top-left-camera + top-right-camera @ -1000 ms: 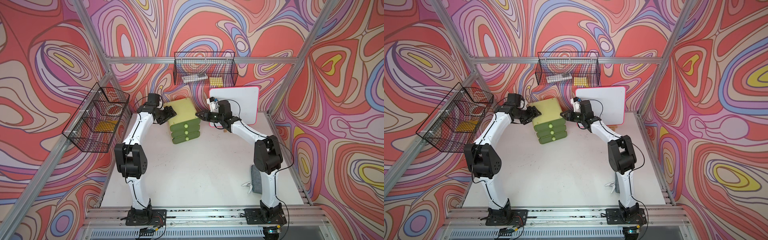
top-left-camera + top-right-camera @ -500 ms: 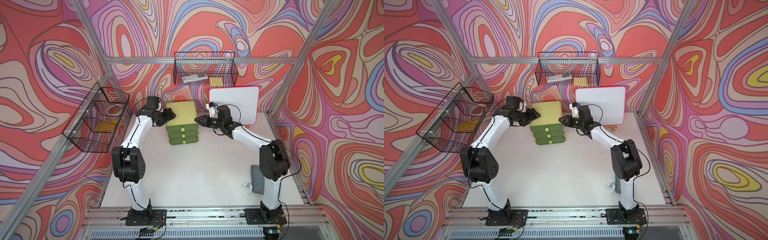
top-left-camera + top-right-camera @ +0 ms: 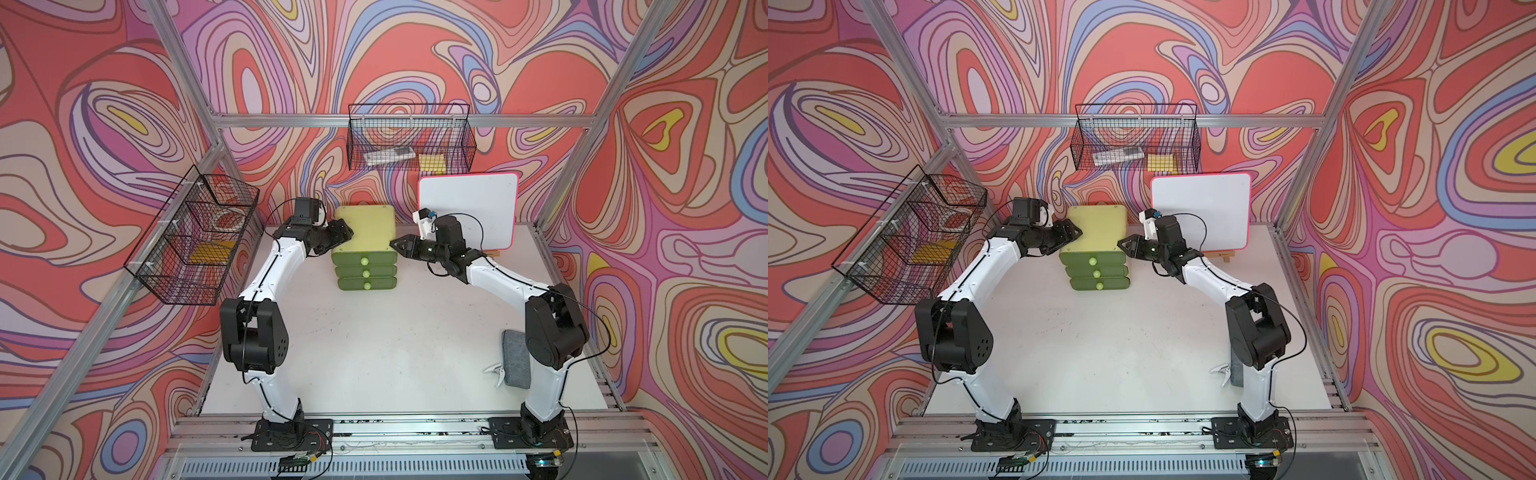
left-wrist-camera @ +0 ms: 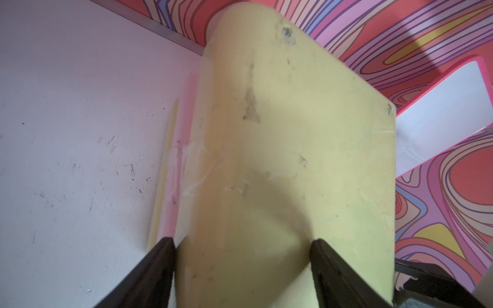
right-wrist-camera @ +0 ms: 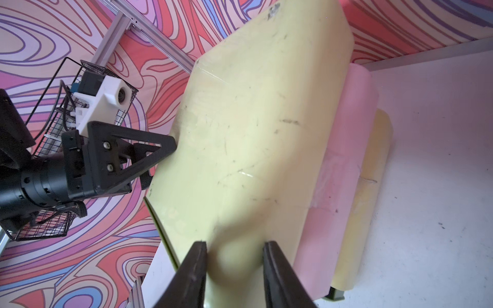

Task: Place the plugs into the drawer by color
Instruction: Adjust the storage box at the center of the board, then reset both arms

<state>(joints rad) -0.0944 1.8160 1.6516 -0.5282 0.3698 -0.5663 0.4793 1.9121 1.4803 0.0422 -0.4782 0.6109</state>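
The drawer is a lime-yellow chest at the back middle of the table. Its three olive fronts are pushed in and face the front. My left gripper touches its upper left side. My right gripper touches its upper right side. In the left wrist view my gripper has its jaws apart, tips pressed on the yellow shell. The right wrist view shows my right gripper the same way, with the left gripper on the far edge. No plugs are in view.
A pink-framed whiteboard leans behind the right arm. Black wire baskets hang on the back wall and the left wall. A white clip and a grey pad lie near the right arm's base. The chest's middle tier has pink sides.
The chest has turned from an angled stance to facing the front squarely. Both grippers stayed against its sides and shifted with it.
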